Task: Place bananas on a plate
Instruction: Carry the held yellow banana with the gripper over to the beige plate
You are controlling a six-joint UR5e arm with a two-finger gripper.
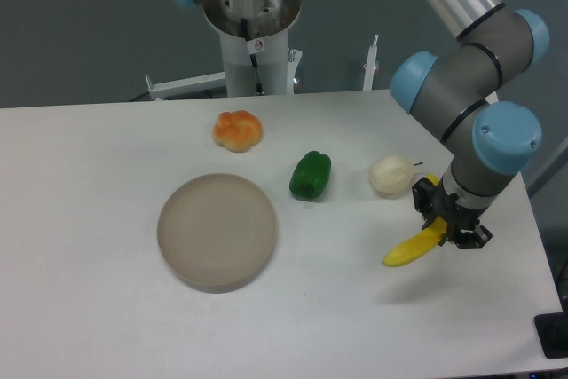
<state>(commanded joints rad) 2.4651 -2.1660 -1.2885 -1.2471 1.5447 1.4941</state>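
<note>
The yellow banana [410, 249] hangs tilted in my gripper [451, 224] at the right side of the table, one end pointing down-left, just above the surface. The gripper is shut on the banana's middle, and its far end shows behind the fingers. The round grey-beige plate [217, 231] lies flat and bare at the left-centre of the table, well to the left of the gripper.
A green bell pepper [311, 175] and a white lumpy ball [391, 175] lie between plate and gripper, slightly farther back. An orange-yellow bun [237, 130] sits behind the plate. The robot base [253, 33] stands at the back edge. The table's right edge is close to the gripper.
</note>
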